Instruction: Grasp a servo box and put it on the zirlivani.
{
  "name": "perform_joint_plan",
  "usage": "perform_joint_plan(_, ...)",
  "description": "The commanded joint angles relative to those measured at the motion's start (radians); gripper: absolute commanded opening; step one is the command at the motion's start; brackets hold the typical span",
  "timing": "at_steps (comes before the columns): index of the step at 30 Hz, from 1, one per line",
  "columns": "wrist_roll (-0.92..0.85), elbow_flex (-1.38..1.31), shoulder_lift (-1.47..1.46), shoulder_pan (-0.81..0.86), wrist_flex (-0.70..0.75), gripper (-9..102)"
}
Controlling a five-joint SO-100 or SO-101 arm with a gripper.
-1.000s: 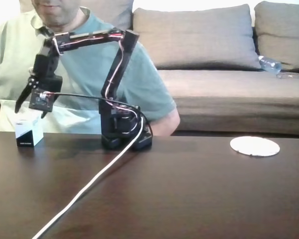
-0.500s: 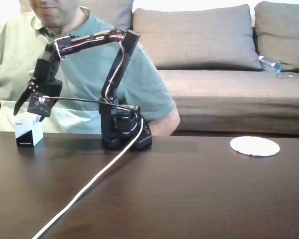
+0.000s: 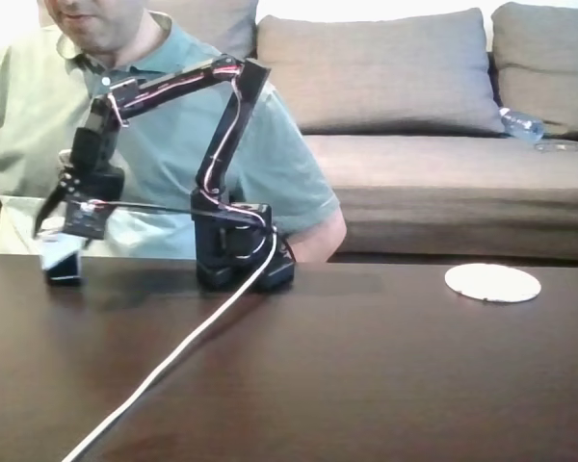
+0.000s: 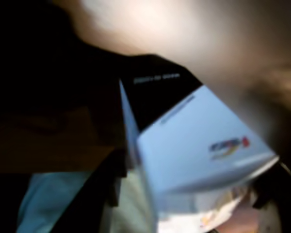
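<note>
The servo box (image 3: 64, 266), white on top and black below, stands at the far left of the dark table. My gripper (image 3: 60, 237) has come down on it from above and covers its upper part; the jaws look spread, one finger (image 3: 46, 218) angled out to the left. In the wrist view the servo box (image 4: 199, 141) is very close and blurred, with dark finger shapes at the lower left and lower right of it. The zirlivani (image 3: 492, 283), a flat white disc, lies at the far right of the table, well away from the box.
The arm's black base (image 3: 243, 262) stands at the table's back edge, with a white cable (image 3: 173, 358) running forward to the left. A person (image 3: 164, 125) sits right behind the arm. A sofa with a water bottle (image 3: 520, 123) is behind.
The gripper has dropped from above the box down onto it, so the box's top is now covered. The disc and the base have not moved.
</note>
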Motion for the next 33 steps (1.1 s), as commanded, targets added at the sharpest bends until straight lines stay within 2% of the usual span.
perform_joint_plan(1,0.002,-0.063,0.028,-0.011,0.091,30)
perform_joint_plan(4,0.000,-0.067,0.028,-0.014,0.156,30)
perform_joint_plan(9,0.006,-0.071,-0.002,-0.015,0.153,30)
perform_joint_plan(13,0.005,-0.152,-0.133,-0.015,0.146,29)
perform_joint_plan(16,0.000,-0.250,-0.272,-0.028,0.089,25)
perform_joint_plan(22,-0.023,-0.407,-0.499,0.015,0.089,27)
perform_joint_plan(26,-0.055,-0.417,-0.538,0.023,0.078,26)
perform_joint_plan(30,-0.057,-0.417,-0.535,0.012,0.087,11)
perform_joint_plan(33,-0.058,-0.411,-0.535,0.009,0.089,6)
